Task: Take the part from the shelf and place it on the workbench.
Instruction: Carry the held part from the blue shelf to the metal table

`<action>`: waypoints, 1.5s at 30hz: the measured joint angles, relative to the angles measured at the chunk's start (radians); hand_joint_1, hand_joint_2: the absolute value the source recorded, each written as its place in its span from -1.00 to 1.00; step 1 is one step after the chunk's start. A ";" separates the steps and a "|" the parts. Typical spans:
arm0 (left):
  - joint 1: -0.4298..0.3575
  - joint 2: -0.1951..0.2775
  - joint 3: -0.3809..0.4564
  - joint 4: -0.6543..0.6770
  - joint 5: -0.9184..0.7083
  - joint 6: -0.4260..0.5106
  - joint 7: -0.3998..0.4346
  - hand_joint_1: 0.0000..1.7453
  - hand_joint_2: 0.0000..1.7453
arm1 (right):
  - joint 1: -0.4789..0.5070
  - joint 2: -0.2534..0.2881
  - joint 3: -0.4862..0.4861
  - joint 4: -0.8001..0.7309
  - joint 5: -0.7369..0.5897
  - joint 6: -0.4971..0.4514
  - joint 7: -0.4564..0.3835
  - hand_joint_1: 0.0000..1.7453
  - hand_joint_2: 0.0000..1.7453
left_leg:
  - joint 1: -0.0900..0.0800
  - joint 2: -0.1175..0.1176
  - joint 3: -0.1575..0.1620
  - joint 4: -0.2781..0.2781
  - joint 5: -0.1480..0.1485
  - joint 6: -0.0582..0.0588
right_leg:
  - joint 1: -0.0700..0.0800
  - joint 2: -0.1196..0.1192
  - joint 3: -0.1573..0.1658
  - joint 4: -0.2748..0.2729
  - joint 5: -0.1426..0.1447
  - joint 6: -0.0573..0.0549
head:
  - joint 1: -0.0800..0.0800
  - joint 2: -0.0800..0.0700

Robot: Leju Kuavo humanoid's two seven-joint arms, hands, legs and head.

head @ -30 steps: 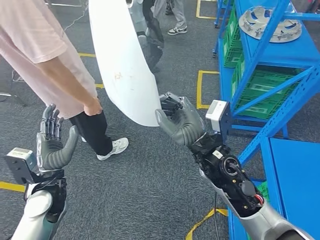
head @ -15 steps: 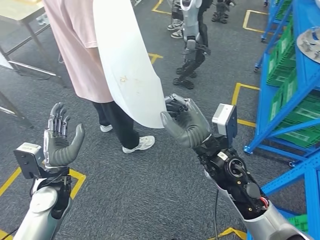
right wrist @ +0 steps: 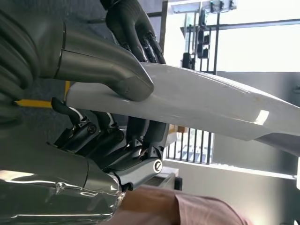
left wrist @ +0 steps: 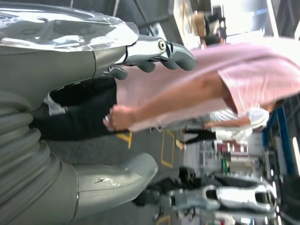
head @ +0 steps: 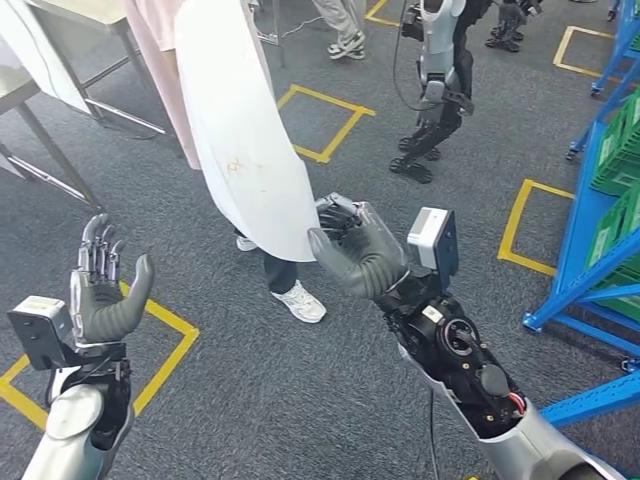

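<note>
The part is a long, curved white panel (head: 241, 130) that rises from my right hand toward the top of the head view. My right hand (head: 355, 245) grips its lower end, thumb pressed on the near face and fingers behind. In the right wrist view the thumb (right wrist: 106, 65) lies on the white panel (right wrist: 212, 103) with the dark fingers under it. My left hand (head: 102, 285) is raised at the lower left, palm up, fingers apart and holding nothing; the left wrist view shows that hand (left wrist: 71, 117) open.
A person in a pink shirt (head: 166, 60) stands just behind the panel, one white shoe (head: 300, 300) close to it. A table (head: 56, 45) stands at the far left. Blue shelving (head: 596, 250) with green crates lines the right. Another robot (head: 438, 80) stands farther back.
The whole view has swung left, so the blue shelving has slid to the right edge and a table has come in at the left. My right hand still holds the panel; the left stays open.
</note>
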 joint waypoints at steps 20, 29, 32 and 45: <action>0.007 0.001 0.000 -0.011 0.003 0.001 0.003 -1.00 1.00 | 0.006 0.000 0.000 -0.004 0.000 -0.001 0.000 1.00 1.00 | -0.004 -0.179 0.062 -0.115 0.034 0.034 | 0.001 0.149 -0.022 0.023 -0.004 0.011 | 0.051 0.000; 0.001 0.003 -0.001 -0.010 0.003 -0.007 -0.001 -1.00 1.00 | 0.007 0.000 0.001 -0.009 -0.001 -0.006 0.001 1.00 1.00 | -0.004 -0.027 -0.069 0.128 -0.050 0.003 | -0.001 0.018 -0.003 0.002 0.001 -0.009 | 0.002 0.000; -0.004 0.003 -0.001 -0.010 0.003 -0.007 -0.001 -1.00 1.00 | 0.005 0.000 0.001 -0.009 -0.005 -0.006 0.001 1.00 1.00 | -0.011 0.034 0.040 -0.070 0.025 0.015 | 0.007 -0.016 0.005 0.004 -0.009 0.003 | -0.006 0.000; -0.004 0.003 -0.002 -0.013 0.003 0.000 0.005 -1.00 1.00 | -0.002 0.000 0.001 -0.003 -0.018 0.011 -0.005 1.00 1.00 | -0.016 -0.104 0.073 -0.119 0.032 0.069 | 0.005 0.083 -0.102 0.227 -0.082 0.023 | 0.048 0.000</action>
